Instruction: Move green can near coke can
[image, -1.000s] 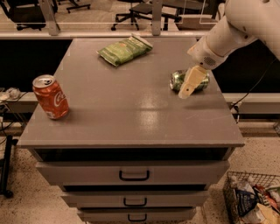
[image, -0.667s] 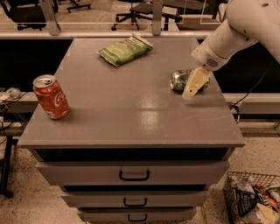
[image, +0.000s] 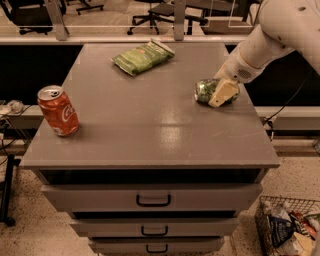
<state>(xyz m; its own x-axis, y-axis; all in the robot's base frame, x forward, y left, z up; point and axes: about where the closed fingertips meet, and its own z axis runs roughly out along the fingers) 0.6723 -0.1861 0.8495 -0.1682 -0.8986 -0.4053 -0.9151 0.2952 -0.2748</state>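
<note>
Claw (image: 220, 95) sits at the right side of the tabletop (image: 150, 130), down at surface level, with the white arm (image: 280, 35) reaching in from the upper right. The claw's cream-coloured tip overlaps the right part of the green can (image: 204, 90). Whether the claw is open or clamped on the can: cannot tell from this view.

Green can: lying on its side on the tabletop, near the right edge, dented, its left part exposed.

Coke can (image: 58, 110): upright near the left edge, well apart from the green can, with bare tabletop between them.

Green chip bag (image: 143, 56): lying flat toward the back, centre-left.

Below the tabletop: stacked drawers (image: 152, 199) with dark handles. Wire basket (image: 287, 227) on the floor at lower right.
</note>
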